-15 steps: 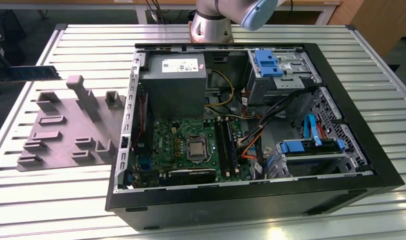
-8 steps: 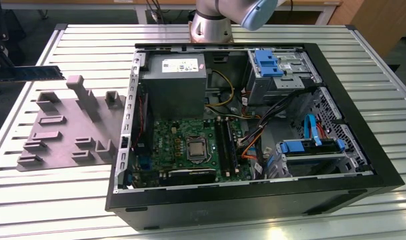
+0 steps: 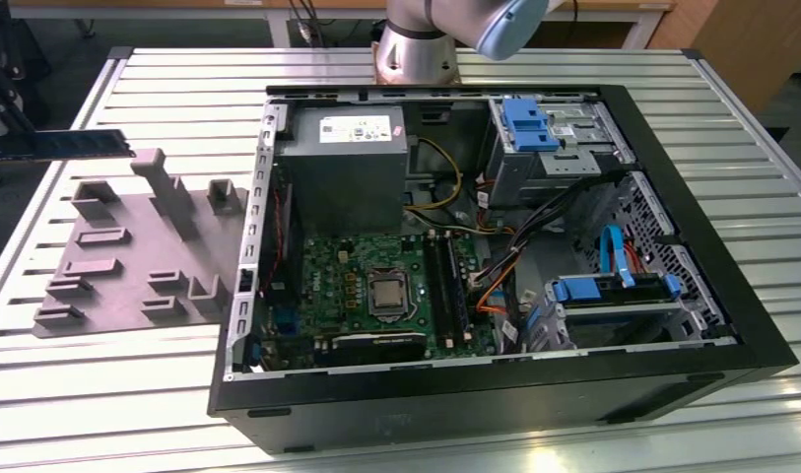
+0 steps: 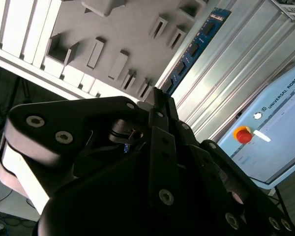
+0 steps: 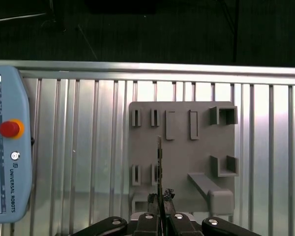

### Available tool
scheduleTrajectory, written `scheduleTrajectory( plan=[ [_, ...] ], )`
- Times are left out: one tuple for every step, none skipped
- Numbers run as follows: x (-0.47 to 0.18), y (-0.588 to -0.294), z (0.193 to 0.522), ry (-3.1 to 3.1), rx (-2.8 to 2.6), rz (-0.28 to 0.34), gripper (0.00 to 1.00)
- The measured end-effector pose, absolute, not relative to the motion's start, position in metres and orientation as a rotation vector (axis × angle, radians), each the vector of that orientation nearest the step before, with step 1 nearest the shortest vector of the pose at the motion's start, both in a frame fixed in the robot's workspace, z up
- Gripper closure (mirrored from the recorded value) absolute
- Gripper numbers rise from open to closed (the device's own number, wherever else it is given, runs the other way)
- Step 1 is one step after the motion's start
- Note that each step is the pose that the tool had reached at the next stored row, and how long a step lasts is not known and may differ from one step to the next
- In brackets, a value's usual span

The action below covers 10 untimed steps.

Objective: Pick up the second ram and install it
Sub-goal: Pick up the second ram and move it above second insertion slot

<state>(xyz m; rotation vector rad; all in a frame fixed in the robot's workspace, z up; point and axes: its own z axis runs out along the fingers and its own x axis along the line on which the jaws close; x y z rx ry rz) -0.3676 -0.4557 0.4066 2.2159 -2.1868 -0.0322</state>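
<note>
In the exterior view, a ribbed aluminium surface (image 3: pixel 111 394) carries a black, open-sided computer case (image 3: pixel 755 365) lying flat. A green motherboard (image 3: pixel 361 286) sits in the case floor, with long black slot rails (image 3: pixel 446 286) running along it. On the exterior view's left of the case lies a grey plastic fixture plate (image 3: pixel 124 256) with raised blocks and posts. The second ram (image 3: pixel 85 144), a long, thin blue circuit-board stick, reaches in from that view's left edge. It hangs level above the plate's far corner, well apart from the case. Next to no bare metal lies between the plate and the case wall. The silver arm (image 3: pixel 420 39) rises behind the case.

The second wrist view shows the black end effector (image 4: pixel 160 101) closed narrow on one end of the second ram (image 4: pixel 191 49). Here the stick's flat face and its row of dark chips are visible. The fixture plate (image 4: pixel 123 34) lies below, and a pale blue teach pendant (image 4: pixel 280 123) with a red button (image 4: pixel 242 134) rests on the surface (image 4: pixel 236 59).

In the first wrist view, the second ram (image 5: pixel 159 157) appears edge-on as a thin dark line, pinched in the end effector (image 5: pixel 160 199). It hangs over the fixture plate (image 5: pixel 182 152), between the plate's small slotted blocks. The teach pendant (image 5: pixel 7 147) lies beside the plate with open surface (image 5: pixel 78 147) between them. The surface's far edge meets darkness.
</note>
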Motion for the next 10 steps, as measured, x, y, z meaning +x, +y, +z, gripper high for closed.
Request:
scheduleTrajectory(
  plan=[
    [-0.3668, -0.4557, 0.4066, -2.187, 2.216, -0.032, 0.86],
    [-0.3661, -0.4557, 0.4066, -2.187, 2.216, -0.032, 0.86],
    [-0.3654, -0.4557, 0.4066, -2.187, 2.216, -0.032, 0.86],
    [-0.3646, -0.4557, 0.4066, -2.187, 2.216, -0.032, 0.86],
    [-0.3638, -0.4557, 0.4066, -2.187, 2.216, -0.032, 0.86],
    [-0.3630, -0.4557, 0.4066, -2.187, 2.216, -0.032, 0.86],
    [-0.3622, -0.4557, 0.4066, -2.187, 2.216, -0.032, 0.86],
    [-0.3613, -0.4557, 0.4066, -2.187, 2.216, -0.032, 0.86],
    [-0.3603, -0.4557, 0.4066, -2.187, 2.216, -0.032, 0.86],
    [-0.3593, -0.4557, 0.4066, -2.187, 2.216, -0.032, 0.86]
  ],
)
